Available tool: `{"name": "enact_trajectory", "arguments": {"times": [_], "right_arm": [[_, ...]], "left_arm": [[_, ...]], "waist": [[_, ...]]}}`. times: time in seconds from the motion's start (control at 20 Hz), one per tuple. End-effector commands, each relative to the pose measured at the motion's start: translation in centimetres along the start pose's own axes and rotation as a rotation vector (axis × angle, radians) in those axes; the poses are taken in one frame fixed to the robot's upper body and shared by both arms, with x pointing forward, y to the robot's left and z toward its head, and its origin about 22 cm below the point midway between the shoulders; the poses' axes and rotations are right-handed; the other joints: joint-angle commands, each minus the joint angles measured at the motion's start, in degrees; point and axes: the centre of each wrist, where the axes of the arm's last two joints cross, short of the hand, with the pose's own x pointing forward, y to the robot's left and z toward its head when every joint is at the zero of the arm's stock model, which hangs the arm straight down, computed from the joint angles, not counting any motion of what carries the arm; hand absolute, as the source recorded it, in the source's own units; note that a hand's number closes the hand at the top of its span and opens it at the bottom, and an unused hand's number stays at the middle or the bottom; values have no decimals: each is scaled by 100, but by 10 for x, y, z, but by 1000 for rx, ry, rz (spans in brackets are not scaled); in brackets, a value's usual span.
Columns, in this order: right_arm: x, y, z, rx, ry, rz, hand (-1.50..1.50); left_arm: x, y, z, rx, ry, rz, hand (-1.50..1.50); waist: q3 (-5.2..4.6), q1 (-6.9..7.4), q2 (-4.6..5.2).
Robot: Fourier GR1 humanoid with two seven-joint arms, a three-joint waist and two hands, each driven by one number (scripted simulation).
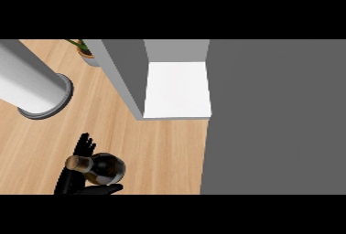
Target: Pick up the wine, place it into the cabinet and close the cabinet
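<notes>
The wine bottle (105, 168) is dark and round-bodied, seen from above, with its brown neck (79, 162) pointing left. It shows at the lower left over the wooden counter (162, 151). My left hand (73, 176) is right behind it: straight fingers (84, 145) point up past the neck and the thumb (103, 188) sticks out under the bottle's body. I cannot tell whether the hand touches the bottle. The cabinet stands open at the top middle, with a white shelf (177, 89) inside and a grey side wall (127, 73). My right hand does not show.
A broad grey panel (273, 119) fills the whole right side, next to the shelf. A large pale cylinder (30, 84) on a round base stands at the left. A potted plant (86, 49) sits at the back beside the cabinet wall.
</notes>
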Motion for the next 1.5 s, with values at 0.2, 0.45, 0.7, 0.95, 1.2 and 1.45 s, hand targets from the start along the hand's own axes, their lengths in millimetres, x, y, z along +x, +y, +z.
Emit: {"name": "enact_trajectory", "arguments": {"times": [0.2, 0.45, 0.7, 0.95, 1.2, 1.45], "right_arm": [[45, 4, 34, 13, -88, -50, -150], [45, 2, 28, 19, -94, -51, -150], [45, -2, 39, 38, -85, -50, -150], [40, -4, 32, 33, -79, -31, -150], [47, -1, 38, 36, -87, -49, -150], [33, -4, 35, 21, -75, -43, -150]], "left_arm": [[-16, -5, 11, 25, -13, 115, -150], [-26, 1, -7, 59, -33, 247, -150], [-26, 7, -6, 53, -26, 303, -150], [-35, -35, -22, 41, -35, 317, -150], [-39, -25, -27, 49, -61, 290, 150], [-25, -43, -28, 22, -77, 266, 150]], "waist": [[2, 46, -2], [-1, 32, 7], [9, 4, -1], [6, 0, 10], [3, -20, 8], [12, 15, 1]]}}
